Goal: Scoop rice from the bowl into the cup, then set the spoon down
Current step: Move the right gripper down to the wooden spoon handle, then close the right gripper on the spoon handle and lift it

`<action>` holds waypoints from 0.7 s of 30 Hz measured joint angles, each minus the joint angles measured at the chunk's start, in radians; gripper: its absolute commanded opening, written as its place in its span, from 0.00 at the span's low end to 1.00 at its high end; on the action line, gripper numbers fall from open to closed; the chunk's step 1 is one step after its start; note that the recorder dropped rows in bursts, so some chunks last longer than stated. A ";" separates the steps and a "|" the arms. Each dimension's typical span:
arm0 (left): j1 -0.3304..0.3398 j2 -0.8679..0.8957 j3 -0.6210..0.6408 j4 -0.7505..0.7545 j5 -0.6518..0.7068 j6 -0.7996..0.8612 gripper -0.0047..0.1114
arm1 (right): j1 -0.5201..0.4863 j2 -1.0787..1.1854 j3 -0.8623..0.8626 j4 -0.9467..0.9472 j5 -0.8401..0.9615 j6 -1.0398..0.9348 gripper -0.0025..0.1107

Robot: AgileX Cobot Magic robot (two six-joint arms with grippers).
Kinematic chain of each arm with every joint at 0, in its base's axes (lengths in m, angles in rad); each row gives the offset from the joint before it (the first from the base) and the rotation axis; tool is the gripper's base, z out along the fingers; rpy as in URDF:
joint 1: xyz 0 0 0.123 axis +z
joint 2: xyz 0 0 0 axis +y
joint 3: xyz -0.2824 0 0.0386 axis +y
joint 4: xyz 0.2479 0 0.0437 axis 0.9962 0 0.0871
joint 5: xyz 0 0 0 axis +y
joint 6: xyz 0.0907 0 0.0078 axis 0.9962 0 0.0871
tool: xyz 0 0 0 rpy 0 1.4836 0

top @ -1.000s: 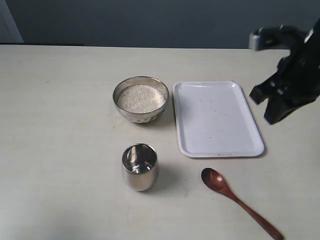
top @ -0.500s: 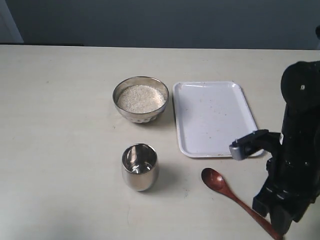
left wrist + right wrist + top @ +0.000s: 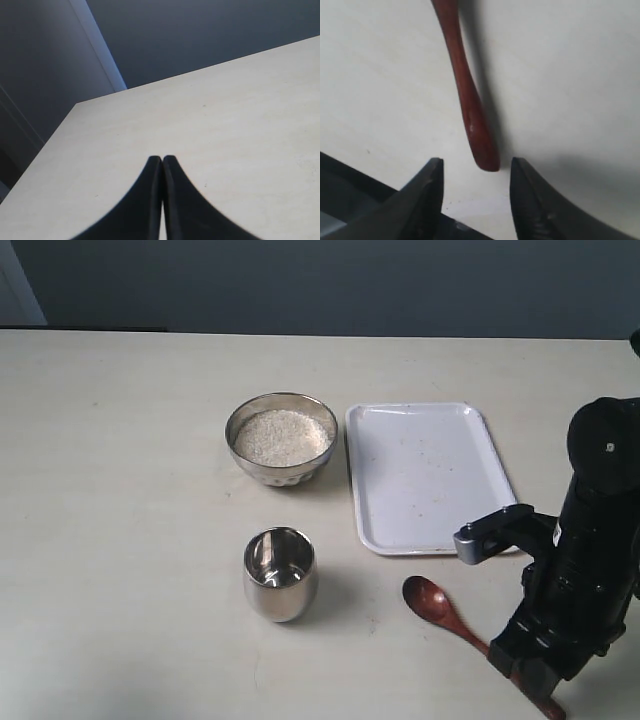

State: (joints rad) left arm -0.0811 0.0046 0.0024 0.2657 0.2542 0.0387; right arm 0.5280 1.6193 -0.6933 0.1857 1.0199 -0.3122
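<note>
The silver bowl (image 3: 281, 439) holds white rice (image 3: 282, 436) at the table's middle. In front of it stands the steel cup (image 3: 280, 573), upright. The reddish-brown wooden spoon (image 3: 450, 618) lies flat on the table at the front right, its oval end toward the cup. My right gripper (image 3: 535, 680) hovers low over the handle's end, open; in the right wrist view the handle tip (image 3: 482, 150) lies just beyond the gap of the right gripper (image 3: 476, 167), untouched. The left gripper (image 3: 162, 159) is shut on nothing over bare table, outside the exterior view.
A white rectangular tray (image 3: 430, 475) lies right of the bowl, behind the spoon. The table's front edge runs close to the right gripper in the right wrist view.
The right arm came down from above the tray's right side to the spoon's handle end, then shifted slightly left and lower. Spoon, cup and bowl have not moved.
</note>
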 measured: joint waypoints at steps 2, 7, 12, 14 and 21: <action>0.000 0.000 0.000 0.000 0.000 0.000 0.04 | 0.000 0.009 0.000 0.002 -0.004 0.000 0.39; 0.000 0.000 0.000 0.000 0.000 0.000 0.04 | 0.000 0.038 0.000 0.006 -0.031 0.000 0.39; 0.000 0.000 0.000 0.000 0.000 0.000 0.04 | 0.000 0.061 0.004 0.007 -0.055 0.000 0.39; 0.000 0.000 0.000 0.000 0.000 0.000 0.04 | 0.000 0.071 0.007 0.010 -0.057 0.000 0.39; 0.000 0.000 0.000 0.000 0.000 0.000 0.04 | 0.000 0.081 0.010 0.023 -0.065 0.001 0.39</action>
State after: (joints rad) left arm -0.0811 0.0046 0.0024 0.2657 0.2542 0.0387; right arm 0.5280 1.7007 -0.6834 0.2085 0.9547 -0.3108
